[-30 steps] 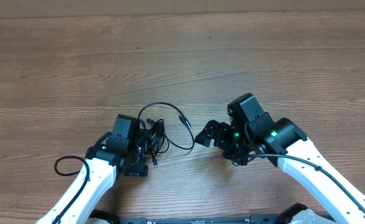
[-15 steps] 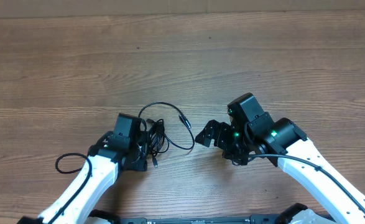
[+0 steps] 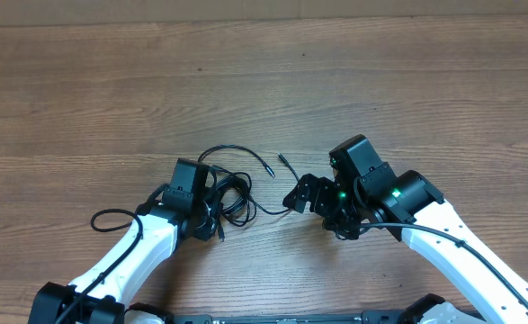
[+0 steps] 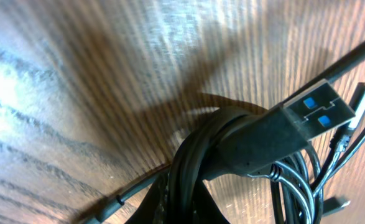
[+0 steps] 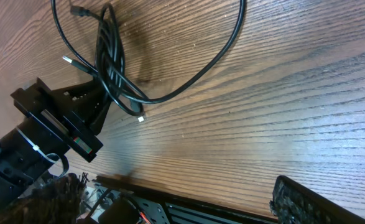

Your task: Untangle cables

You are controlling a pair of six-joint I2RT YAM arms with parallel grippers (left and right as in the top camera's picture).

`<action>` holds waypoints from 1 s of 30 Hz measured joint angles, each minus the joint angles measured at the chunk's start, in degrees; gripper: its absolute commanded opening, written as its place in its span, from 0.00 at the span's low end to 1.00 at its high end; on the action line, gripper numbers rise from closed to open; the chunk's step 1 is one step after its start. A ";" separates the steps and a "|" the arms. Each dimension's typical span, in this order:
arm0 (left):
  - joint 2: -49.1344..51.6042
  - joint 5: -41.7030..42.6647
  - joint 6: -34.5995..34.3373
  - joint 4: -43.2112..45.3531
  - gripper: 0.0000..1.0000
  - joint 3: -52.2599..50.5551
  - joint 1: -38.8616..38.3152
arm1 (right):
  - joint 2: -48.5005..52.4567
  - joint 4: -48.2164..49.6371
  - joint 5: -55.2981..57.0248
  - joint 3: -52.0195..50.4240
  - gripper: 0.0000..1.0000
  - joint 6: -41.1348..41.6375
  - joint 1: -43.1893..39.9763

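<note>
From overhead, you are seeing the left gripper (image 3: pixel 210 214) pinching the tangled cables (image 3: pixel 232 193) near the middle of the table (image 3: pixel 264 72). The right gripper (image 3: pixel 298 193) is standing spread just beside a trailing strand.

In the left wrist view, the bunched cords are at the lower right of your frame, and a blue-tongued USB plug (image 4: pixel 309 115) is jutting from the knot.

In the right wrist view, the loops are lying on the wood beside the left arm (image 5: pixel 51 134), and the right fingers (image 5: pixel 309 200) are sitting wide apart.

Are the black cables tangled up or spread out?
Tangled. The cables bunch in one knotted clump at the left claw, loops crossing each other.
</note>
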 measured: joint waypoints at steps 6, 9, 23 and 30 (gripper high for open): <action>-4.57 2.38 13.77 -0.46 0.04 1.66 0.15 | 0.00 0.00 -0.74 0.00 0.95 0.00 0.00; -8.52 4.70 19.65 -0.37 0.04 4.39 0.17 | 0.00 0.46 -1.03 0.00 0.91 0.00 0.00; -15.47 13.64 30.42 -1.40 0.04 6.43 0.17 | -0.02 13.07 -4.39 0.00 0.82 -0.15 6.14; -15.47 20.98 30.86 2.21 0.04 6.43 0.39 | 0.00 14.82 -2.43 0.00 0.40 -0.37 9.68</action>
